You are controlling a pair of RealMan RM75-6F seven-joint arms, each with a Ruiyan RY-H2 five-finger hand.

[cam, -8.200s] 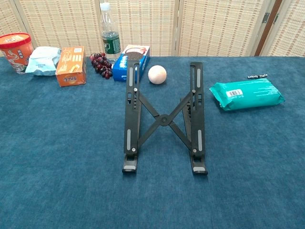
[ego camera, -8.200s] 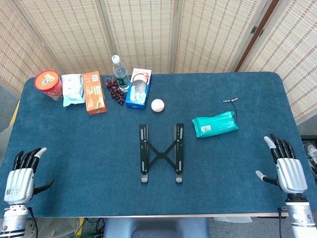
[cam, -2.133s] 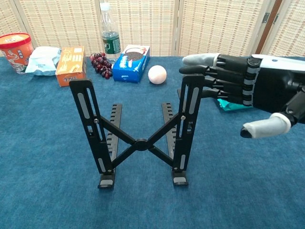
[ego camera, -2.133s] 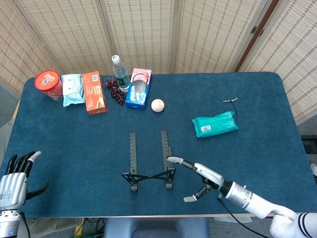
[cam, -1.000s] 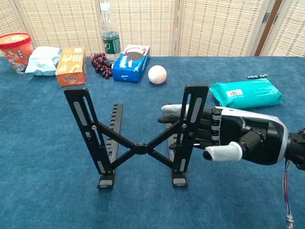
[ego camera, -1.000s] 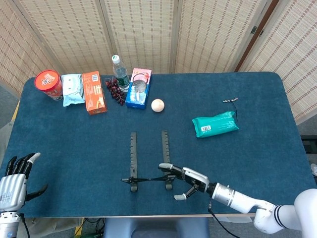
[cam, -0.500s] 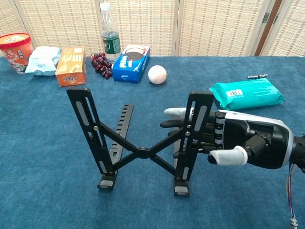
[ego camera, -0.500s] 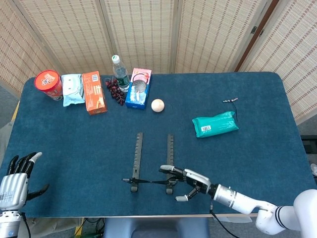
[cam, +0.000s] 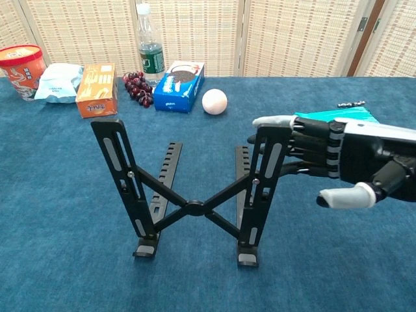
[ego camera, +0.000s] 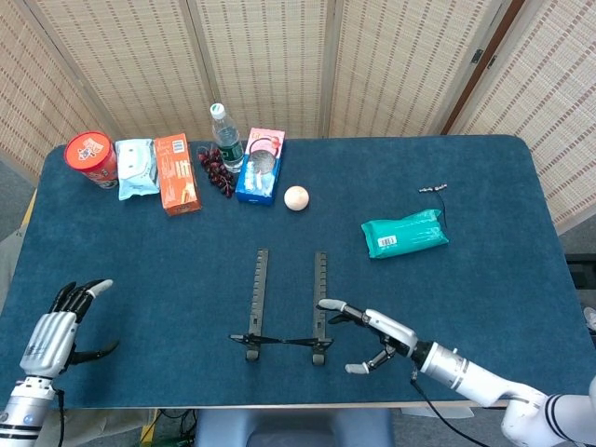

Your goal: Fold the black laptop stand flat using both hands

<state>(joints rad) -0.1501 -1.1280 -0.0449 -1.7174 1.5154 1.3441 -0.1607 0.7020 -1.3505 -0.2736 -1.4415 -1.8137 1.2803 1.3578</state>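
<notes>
Near the front edge of the blue table (ego camera: 140, 261), the black laptop stand (cam: 195, 188) is propped up, upper arms raised steeply over its crossed struts, toothed base rails flat on the cloth. Your right hand (cam: 338, 159) sits at the stand's right upper arm, fingers (cam: 276, 121) stretched out and spread, tips at or just behind the arm's top, gripping nothing. Your left hand (ego camera: 58, 331) hovers above the table's front-left corner, fingers apart, empty, well apart from the stand.
</notes>
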